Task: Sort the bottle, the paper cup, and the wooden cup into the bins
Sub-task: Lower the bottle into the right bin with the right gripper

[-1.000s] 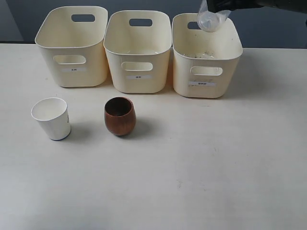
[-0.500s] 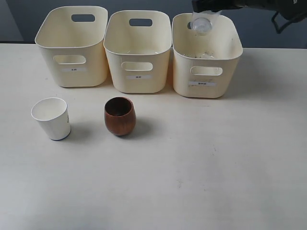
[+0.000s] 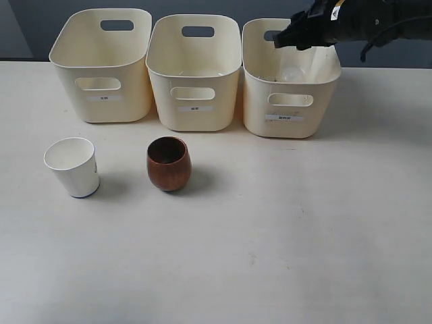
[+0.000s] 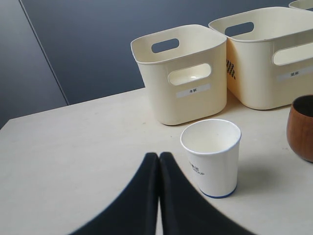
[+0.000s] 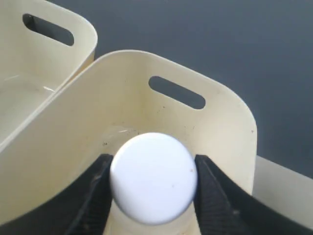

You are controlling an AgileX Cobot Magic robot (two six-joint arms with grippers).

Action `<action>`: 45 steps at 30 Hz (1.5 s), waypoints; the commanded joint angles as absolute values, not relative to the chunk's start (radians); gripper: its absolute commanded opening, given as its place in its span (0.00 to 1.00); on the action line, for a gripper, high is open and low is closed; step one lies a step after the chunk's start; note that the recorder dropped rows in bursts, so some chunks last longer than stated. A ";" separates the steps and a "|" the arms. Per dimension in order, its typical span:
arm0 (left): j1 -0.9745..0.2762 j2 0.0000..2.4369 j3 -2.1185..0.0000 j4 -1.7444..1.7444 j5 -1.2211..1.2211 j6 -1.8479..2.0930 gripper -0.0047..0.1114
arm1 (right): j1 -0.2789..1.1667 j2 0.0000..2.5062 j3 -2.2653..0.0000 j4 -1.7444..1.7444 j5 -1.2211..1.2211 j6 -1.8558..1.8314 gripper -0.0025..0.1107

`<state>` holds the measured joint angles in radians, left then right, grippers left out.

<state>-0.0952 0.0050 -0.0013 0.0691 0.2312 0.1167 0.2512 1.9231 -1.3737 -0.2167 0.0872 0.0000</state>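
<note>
My right gripper (image 3: 298, 38) reaches down into the right bin (image 3: 256, 101) and is shut on the bottle (image 5: 153, 181). The bottle's white cap sits between the two black fingers (image 5: 98, 191), above the bin's floor. In the exterior view its clear body (image 3: 291, 71) shows only faintly inside that bin. The white paper cup (image 3: 73, 167) and the brown wooden cup (image 3: 169, 163) stand upright on the table in front of the left bin (image 3: 67, 88) and middle bin (image 3: 162, 88). My left gripper (image 4: 159, 157) is shut on nothing, back on the near side of the paper cup (image 4: 212, 156), out of the exterior view.
The three cream bins stand in a row at the table's far edge, against a dark wall. In the left wrist view the left bin (image 4: 161, 93), the middle bin (image 4: 254, 83) and the wooden cup's edge (image 4: 301, 128) lie beyond the paper cup.
My right gripper has carried the bottle down from above the right bin's back rim into the bin. The cups and the left gripper have not moved.
</note>
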 commanded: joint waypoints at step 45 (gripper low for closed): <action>-0.103 0.000 0.000 0.069 0.225 0.115 0.04 | 0.244 2.001 -1.382 -0.198 0.127 0.000 0.15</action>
<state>-0.0952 0.0050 -0.0013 0.0691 0.2312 0.1167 0.2506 2.0071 -1.3737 -0.1994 0.1258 0.0000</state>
